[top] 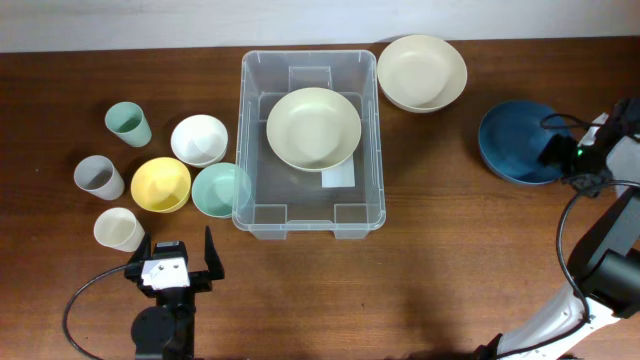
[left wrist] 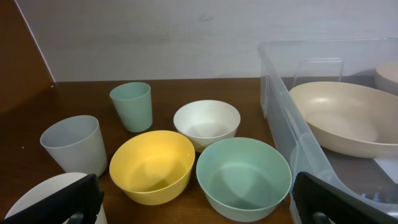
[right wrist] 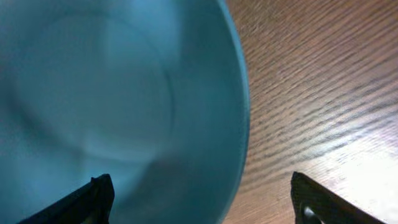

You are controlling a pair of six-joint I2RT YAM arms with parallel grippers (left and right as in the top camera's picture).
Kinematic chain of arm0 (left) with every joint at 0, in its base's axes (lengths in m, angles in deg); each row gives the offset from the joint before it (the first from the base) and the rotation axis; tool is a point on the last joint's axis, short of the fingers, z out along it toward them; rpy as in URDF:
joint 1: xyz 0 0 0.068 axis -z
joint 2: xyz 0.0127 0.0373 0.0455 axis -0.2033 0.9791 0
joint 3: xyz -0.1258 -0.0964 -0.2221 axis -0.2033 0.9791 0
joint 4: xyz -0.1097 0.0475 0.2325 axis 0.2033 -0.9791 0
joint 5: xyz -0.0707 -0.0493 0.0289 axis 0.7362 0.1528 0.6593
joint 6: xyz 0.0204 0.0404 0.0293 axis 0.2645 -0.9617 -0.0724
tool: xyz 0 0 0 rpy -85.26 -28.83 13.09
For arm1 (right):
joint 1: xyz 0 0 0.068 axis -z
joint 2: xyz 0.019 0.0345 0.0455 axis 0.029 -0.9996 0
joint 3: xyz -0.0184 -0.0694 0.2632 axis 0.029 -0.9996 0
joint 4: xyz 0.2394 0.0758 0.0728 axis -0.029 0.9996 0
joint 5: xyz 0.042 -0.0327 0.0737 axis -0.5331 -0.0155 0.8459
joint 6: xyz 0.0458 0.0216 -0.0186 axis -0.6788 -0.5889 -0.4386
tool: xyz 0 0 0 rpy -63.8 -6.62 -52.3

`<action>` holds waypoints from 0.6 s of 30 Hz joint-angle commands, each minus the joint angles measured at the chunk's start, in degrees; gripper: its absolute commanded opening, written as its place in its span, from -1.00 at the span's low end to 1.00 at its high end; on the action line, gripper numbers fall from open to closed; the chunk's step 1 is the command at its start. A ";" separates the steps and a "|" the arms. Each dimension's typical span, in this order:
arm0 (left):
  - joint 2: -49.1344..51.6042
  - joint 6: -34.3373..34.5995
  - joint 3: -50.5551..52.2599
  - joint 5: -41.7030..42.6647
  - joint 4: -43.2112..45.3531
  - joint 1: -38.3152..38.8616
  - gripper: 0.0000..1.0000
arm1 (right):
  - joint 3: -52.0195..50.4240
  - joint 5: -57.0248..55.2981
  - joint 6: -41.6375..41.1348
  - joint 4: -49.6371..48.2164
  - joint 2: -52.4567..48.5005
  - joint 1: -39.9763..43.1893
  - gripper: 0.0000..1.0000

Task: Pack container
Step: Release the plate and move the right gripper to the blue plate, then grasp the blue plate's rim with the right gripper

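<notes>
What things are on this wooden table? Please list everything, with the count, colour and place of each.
clear plastic rectangular container: one, colourless, table centre
large round bowls: two, cream; one inside the container, one outside by its far right corner
white label: one, on the container's floor
dark blue round bowl: one, right side of the table
small round bowls: three, white, yellow, mint green; left of the container
cups: three, green, grey, cream; far left
wooden table: one, brown
left gripper: open, near the cream cup
right gripper: open, astride the dark blue bowl's rim
</notes>
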 commanded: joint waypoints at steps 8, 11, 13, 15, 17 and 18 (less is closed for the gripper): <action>-0.44 -0.87 0.59 0.59 0.17 -0.15 0.99 | -5.33 1.14 -2.21 -6.03 -0.22 0.07 0.36; -0.44 -0.87 0.59 0.59 0.17 -0.15 0.99 | -5.33 1.16 -2.21 -6.23 -0.22 0.07 0.06; -0.44 -0.87 0.59 0.59 0.17 -0.15 0.99 | -5.40 1.14 -2.23 -6.12 -0.22 0.07 -0.03; -0.44 -0.87 0.59 0.59 0.17 -0.15 0.99 | -5.66 0.90 -2.78 -6.12 -0.22 0.07 -0.23; -0.44 -0.87 0.59 0.59 0.17 -0.15 0.99 | -6.03 0.28 -3.98 -6.38 -0.24 0.07 -0.73; -0.44 -0.87 0.59 0.59 0.17 -0.15 0.99 | -6.03 0.28 -3.98 -6.45 -0.24 0.07 -0.82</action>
